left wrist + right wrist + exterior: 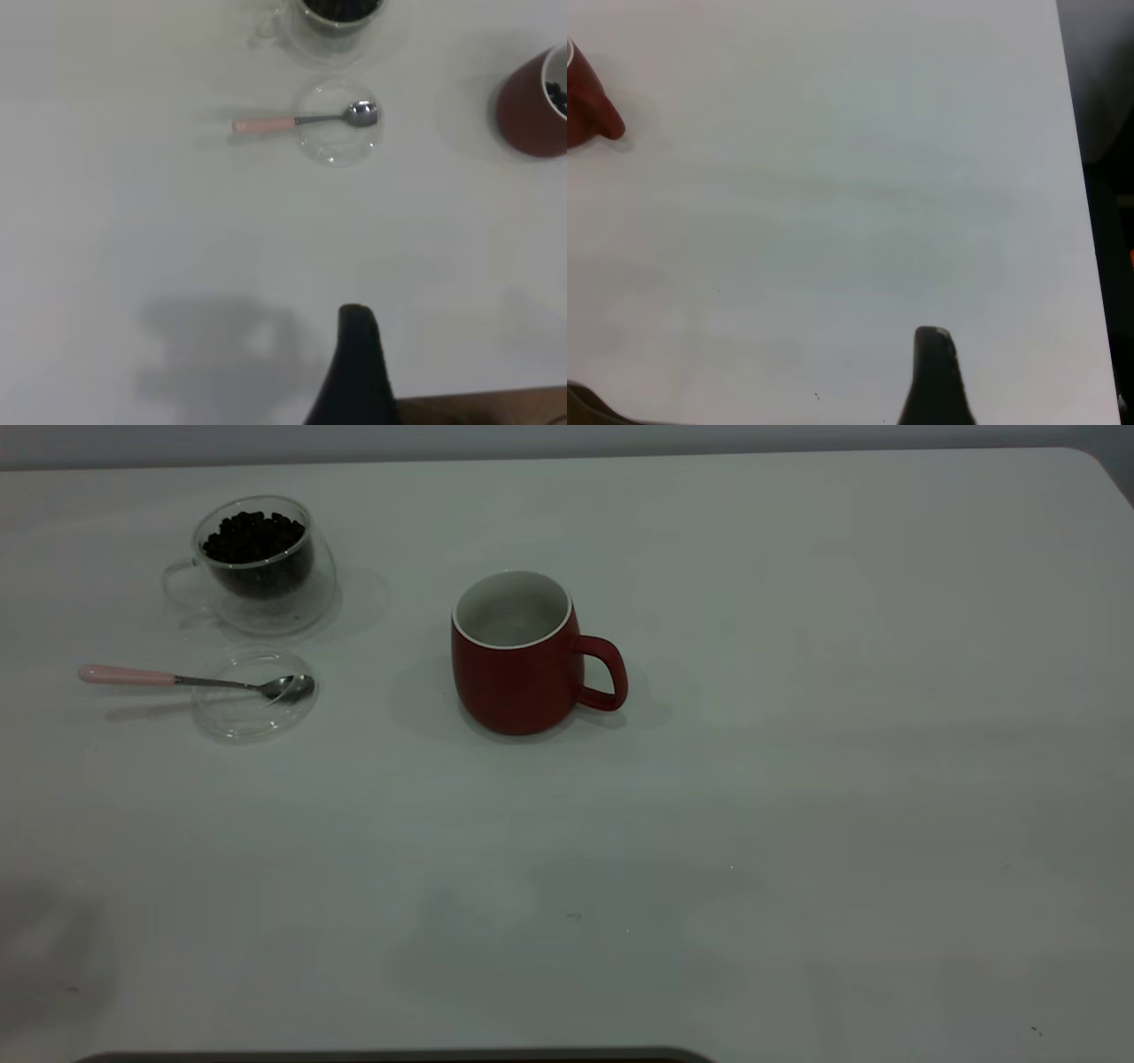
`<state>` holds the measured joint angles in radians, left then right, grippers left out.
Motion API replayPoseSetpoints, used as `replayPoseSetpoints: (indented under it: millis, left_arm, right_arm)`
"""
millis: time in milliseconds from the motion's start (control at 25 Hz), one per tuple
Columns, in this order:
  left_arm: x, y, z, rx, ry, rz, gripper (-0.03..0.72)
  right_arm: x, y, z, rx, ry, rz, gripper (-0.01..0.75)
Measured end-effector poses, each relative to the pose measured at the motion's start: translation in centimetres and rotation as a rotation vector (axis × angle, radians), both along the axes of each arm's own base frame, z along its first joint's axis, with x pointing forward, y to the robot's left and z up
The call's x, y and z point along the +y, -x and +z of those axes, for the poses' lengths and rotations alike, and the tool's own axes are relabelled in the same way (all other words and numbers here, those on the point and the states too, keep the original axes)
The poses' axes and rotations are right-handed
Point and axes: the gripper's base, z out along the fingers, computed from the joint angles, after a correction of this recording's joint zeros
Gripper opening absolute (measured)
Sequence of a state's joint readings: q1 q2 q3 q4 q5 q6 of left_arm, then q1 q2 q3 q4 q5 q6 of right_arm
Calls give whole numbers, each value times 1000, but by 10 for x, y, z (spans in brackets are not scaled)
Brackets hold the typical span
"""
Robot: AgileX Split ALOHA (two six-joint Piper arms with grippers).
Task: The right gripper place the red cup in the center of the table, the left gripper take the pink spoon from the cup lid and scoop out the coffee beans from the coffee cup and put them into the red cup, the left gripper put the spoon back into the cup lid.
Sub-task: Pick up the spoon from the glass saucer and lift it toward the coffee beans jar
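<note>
Find the red cup (pixel 514 682) upright near the middle of the table (pixel 797 779), handle turned to the right edge. Note in the left wrist view some dark spots inside it, probably coffee beans; cannot confirm this from the exterior view.

Find the pink spoon (pixel 195 681) lying across the cup lid (pixel 244 722) near the left edge, metal bowl resting inside the lid, pink handle reaching out over the rim toward the left edge. See the coffee cup (pixel 266 602) just behind the lid, toward the far left corner, full of coffee beans (pixel 252 536).

Cannot tell whether the spoon is still to be picked up or already put back, so either the scooping or only the retreat remains.

See only one black tip of the left gripper (pixel 359 372), well apart from the lid, on the near side; cannot tell if open or closed. Same for the right gripper (pixel 935 376), hanging over bare table near the right edge, away from the red cup: cannot tell.

To do it well:
- If the scooping remains, bring the left gripper carefully to the overhanging handle; a light touch there probably tips the spoon out.
- Avoid the thin glass lid, likely to slide easily.
- Leave the red cup in place.
</note>
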<state>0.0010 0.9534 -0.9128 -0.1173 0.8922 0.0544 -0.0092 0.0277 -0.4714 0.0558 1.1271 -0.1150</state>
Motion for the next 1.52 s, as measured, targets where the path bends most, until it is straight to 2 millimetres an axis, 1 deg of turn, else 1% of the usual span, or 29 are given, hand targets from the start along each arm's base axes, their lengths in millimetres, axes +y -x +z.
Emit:
replayPoseSetpoints:
  millis: [80, 200, 320, 400, 440, 560, 600, 720, 800, 920, 1080, 1160, 1240, 1360, 1520]
  left_arm:
    - [1, -26, -5, 47, -7, -4, 681]
    - [5, -63, -21, 120, -4, -20, 681]
    - [11, -99, -40, 192, 46, -67, 681]
    - [18, -122, -51, 218, 95, -102, 681]
    - [23, -131, -56, 229, 118, -115, 681]
    - [46, -155, -77, 260, 219, -173, 681]
    - [56, -159, -83, 267, 250, -190, 681]
    - [87, -169, -110, 281, 394, -214, 681]
    - [109, -172, -133, 285, 481, -209, 681]
    - [134, -171, -164, 269, 559, -222, 683]
    - [155, -173, -199, 283, 656, -212, 683]
    - [162, -180, -216, 306, 690, -218, 683]
    - [170, -192, -231, 313, 696, -226, 683]
    - [176, -205, -252, 337, 692, -229, 683]
    - [182, -214, -274, 370, 682, -236, 683]
  right_arm:
    - [0, 0, 0, 0, 0, 0, 591]
    - [0, 0, 0, 0, 0, 0, 591]
    - [0, 0, 0, 0, 0, 0, 591]
    - [0, 0, 0, 0, 0, 0, 591]
    - [0, 0, 0, 0, 0, 0, 591]
    - [0, 0, 0, 0, 0, 0, 591]
    - [0, 0, 0, 0, 0, 0, 591]
    - [0, 0, 0, 0, 0, 0, 591]
    - [0, 0, 0, 0, 0, 0, 591]
    - [0, 0, 0, 0, 0, 0, 591]
    - [0, 0, 0, 0, 0, 0, 591]
    - [0, 0, 0, 0, 0, 0, 591]
    - [0, 0, 0, 0, 0, 0, 591]
    - [0, 0, 0, 0, 0, 0, 591]
    - [0, 0, 0, 0, -1, 1, 591]
